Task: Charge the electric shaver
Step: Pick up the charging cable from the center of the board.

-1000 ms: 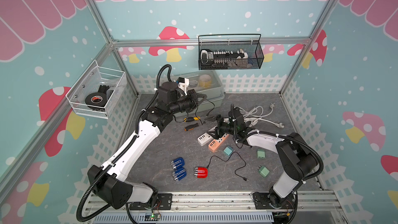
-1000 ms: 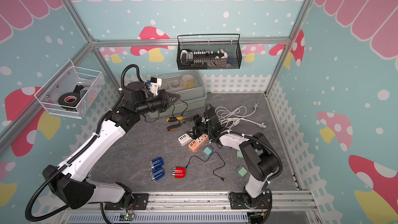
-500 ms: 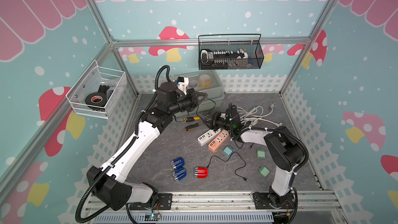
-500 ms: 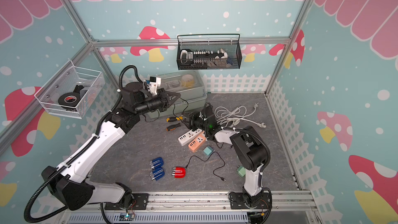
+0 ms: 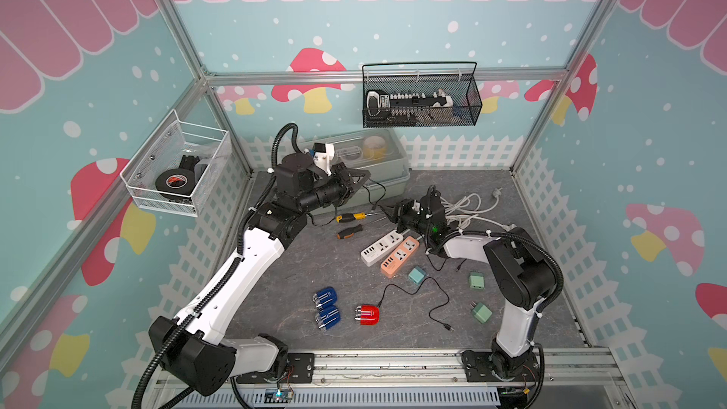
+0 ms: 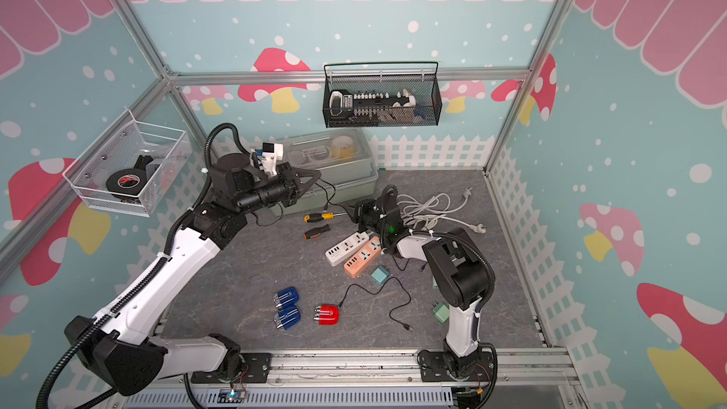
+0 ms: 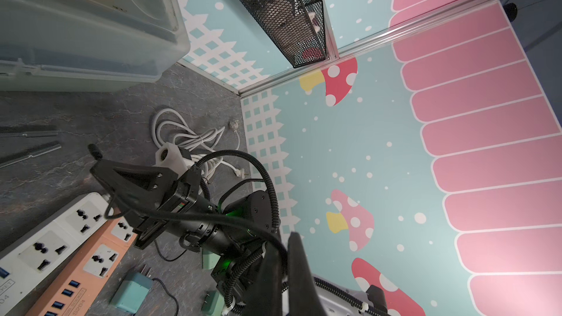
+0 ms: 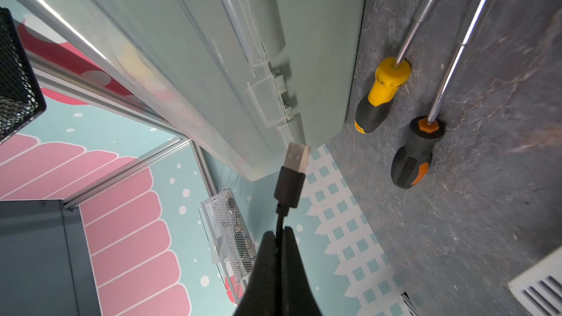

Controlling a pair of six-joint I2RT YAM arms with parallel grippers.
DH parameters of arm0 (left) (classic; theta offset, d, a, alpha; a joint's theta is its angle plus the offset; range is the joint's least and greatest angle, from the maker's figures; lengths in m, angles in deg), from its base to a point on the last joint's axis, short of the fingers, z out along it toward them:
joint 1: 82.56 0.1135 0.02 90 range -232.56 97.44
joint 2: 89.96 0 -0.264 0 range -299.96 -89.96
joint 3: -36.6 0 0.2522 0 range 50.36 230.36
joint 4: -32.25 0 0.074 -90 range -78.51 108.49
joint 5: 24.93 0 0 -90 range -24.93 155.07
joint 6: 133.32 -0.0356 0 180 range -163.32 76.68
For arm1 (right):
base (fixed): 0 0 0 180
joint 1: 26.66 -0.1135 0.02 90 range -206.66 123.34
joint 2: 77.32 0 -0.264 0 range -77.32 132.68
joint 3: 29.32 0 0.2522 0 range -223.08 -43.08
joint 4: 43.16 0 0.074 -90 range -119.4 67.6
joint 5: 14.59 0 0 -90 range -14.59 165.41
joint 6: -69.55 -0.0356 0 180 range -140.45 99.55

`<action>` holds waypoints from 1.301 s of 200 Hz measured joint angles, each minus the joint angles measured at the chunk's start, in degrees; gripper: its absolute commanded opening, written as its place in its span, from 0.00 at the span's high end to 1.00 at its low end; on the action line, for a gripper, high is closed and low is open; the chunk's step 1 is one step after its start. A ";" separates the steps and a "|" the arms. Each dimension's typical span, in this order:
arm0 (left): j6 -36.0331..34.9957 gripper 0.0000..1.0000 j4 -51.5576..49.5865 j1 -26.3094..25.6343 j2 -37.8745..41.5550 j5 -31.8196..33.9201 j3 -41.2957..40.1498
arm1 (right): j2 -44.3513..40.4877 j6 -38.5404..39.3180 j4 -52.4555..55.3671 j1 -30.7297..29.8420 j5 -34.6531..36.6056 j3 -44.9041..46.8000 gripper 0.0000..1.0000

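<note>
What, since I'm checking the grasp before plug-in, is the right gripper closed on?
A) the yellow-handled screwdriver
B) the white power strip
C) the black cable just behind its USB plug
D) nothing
C: in the right wrist view the right gripper is shut on the black cable, with the USB plug sticking out beyond it.

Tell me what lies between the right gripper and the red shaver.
The white power strip and orange power strip, side by side, in both top views.
</note>
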 measured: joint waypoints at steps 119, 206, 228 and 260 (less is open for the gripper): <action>6.62 0.22 -25.09 4.35 4.07 16.70 -3.43 | -19.23 22.71 28.55 4.33 8.85 -5.70 1.00; 32.85 0.26 0.33 -10.71 -13.44 12.83 -1.88 | -17.94 22.77 29.79 2.38 12.28 -6.32 1.00; 37.00 0.35 6.75 -10.71 -16.87 12.85 -1.77 | -18.32 21.31 28.59 2.03 12.61 -4.87 1.00; 42.18 0.50 13.44 -10.73 -20.52 12.81 -1.77 | -19.43 18.88 27.10 1.81 13.57 -2.16 1.00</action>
